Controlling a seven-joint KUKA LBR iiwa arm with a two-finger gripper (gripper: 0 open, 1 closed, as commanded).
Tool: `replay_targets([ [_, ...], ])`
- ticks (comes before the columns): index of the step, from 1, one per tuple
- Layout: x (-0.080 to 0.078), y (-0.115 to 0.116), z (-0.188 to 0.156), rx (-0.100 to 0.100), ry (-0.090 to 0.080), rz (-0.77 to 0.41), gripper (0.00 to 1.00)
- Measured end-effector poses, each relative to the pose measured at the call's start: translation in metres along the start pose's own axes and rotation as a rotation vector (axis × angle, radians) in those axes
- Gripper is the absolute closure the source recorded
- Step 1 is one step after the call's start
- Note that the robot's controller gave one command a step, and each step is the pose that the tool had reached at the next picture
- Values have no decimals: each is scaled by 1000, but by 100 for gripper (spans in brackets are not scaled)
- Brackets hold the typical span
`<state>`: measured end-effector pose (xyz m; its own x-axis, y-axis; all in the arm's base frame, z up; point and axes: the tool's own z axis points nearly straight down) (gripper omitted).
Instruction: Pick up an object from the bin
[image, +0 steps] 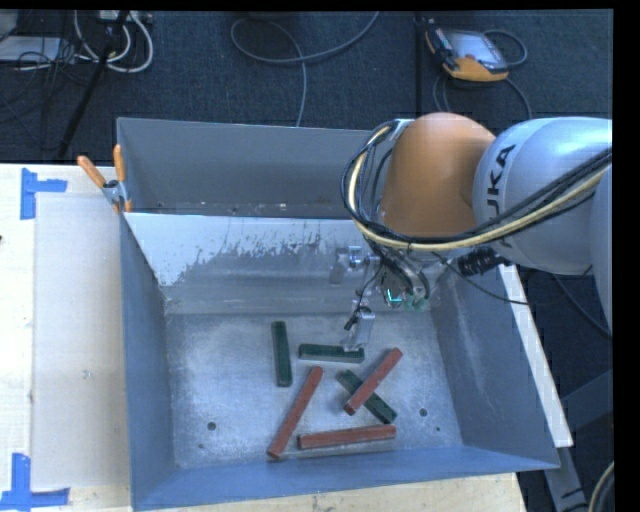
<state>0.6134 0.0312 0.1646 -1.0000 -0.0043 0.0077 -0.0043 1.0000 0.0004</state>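
The jaws hang just above the dark green bar (325, 352), which lies left-right; their spread I cannot tell.

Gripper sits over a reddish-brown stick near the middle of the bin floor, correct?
Not quite: the colour is wrong. In the camera view the gripper sits over the right end of a dark green stick near the middle of the bin floor. The nearest reddish-brown stick lies further forward.
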Motion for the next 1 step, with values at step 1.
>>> replay_targets([
  [1,10,-18,14,1,-5,-33,0],
])
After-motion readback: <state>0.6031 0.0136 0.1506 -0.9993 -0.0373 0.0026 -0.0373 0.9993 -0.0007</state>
